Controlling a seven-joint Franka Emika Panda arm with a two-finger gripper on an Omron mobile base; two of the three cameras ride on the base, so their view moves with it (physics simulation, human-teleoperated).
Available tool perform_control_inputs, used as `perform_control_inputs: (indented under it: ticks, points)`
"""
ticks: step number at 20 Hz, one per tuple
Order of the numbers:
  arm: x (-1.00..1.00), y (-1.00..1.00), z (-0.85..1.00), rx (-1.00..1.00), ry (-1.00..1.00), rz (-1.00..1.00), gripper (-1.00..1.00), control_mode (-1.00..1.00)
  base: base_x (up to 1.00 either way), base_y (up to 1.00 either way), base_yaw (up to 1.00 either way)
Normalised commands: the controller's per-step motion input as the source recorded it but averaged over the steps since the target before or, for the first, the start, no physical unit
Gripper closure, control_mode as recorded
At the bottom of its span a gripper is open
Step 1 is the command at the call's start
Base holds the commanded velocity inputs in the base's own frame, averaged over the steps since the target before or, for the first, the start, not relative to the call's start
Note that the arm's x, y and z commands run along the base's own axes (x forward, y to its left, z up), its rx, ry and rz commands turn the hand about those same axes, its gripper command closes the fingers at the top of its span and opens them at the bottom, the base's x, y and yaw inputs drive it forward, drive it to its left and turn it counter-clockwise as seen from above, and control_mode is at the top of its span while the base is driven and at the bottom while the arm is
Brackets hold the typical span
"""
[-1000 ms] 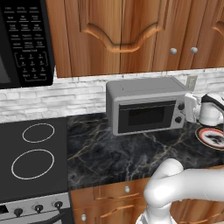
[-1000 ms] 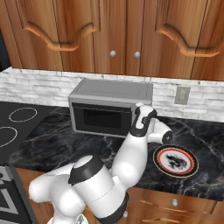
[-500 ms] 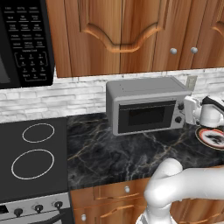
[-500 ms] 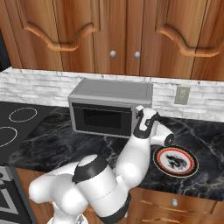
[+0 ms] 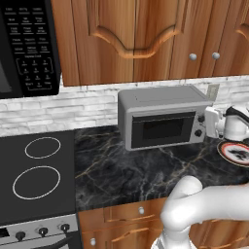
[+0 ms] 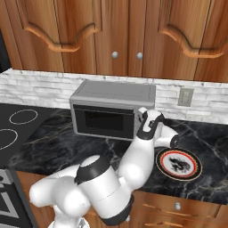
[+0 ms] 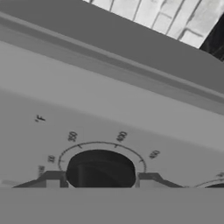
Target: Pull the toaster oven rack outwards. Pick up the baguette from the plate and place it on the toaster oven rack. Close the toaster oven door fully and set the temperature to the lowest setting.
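Toaster oven (image 5: 163, 116) sits on the dark marble surface (image 5: 126, 168) against the brick backsplash, its door (image 5: 159, 130) closed. I see my hand (image 7: 99, 180) pressed up to its right front, fingertips (image 7: 51, 178) straddling a dark round knob (image 7: 100, 168) ringed with temperature marks; whether they pinch it I cannot tell. Just right lies the plate (image 6: 178, 163), no bread on it.

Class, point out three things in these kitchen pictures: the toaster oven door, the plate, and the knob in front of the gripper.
toaster oven door (image 5: 159, 130), left base view, on its dark glass window.
plate (image 6: 192, 170), right base view, on its dark reddish rim.
knob (image 7: 99, 169), hand view, on its dark round face.
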Motion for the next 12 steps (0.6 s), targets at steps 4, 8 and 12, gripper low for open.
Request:
perform_control_inputs:
  ticks: [4, 8, 12]
  points:
    - [0.26, -0.41, 0.00, -0.05, 0.08, -0.31, 1.00, -1.00, 0.00, 0.00, 0.00]
    - [0.03, -0.41, 0.00, -0.05, 0.01, -0.52, 1.00, -1.00, 0.00, 0.00, 0.00]
    - [0.00, -0.20, 0.00, -0.11, 0.00, -0.58, 1.00, -1.00, 0.00, 0.00, 0.00]
